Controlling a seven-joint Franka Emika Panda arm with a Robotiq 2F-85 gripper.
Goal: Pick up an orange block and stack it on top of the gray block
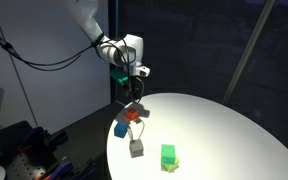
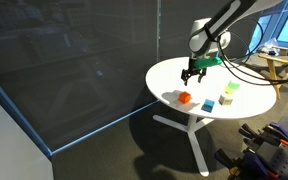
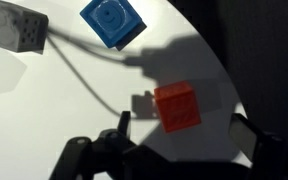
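The orange block (image 3: pixel 176 107) lies on the white round table (image 3: pixel 54 110), between and just ahead of my gripper's (image 3: pixel 184 135) two fingers. The gripper is open and empty and hovers above the block without touching it. The gray block (image 3: pixel 14 28) lies at the top left of the wrist view, apart from the orange one. In both exterior views the gripper (image 1: pixel 132 92) (image 2: pixel 192 75) hangs over the orange block (image 1: pixel 134 114) (image 2: pixel 184 98) near the table's edge. The gray block (image 1: pixel 136 148) (image 2: pixel 225 99) lies further along the table.
A blue block (image 3: pixel 112 22) (image 1: pixel 121 128) (image 2: pixel 209 104) lies between the orange and gray blocks. A green block (image 1: pixel 168 156) (image 2: pixel 231 88) sits beyond the gray one. The table's edge (image 1: pixel 112 140) runs close to the blocks. A dark glass wall stands behind.
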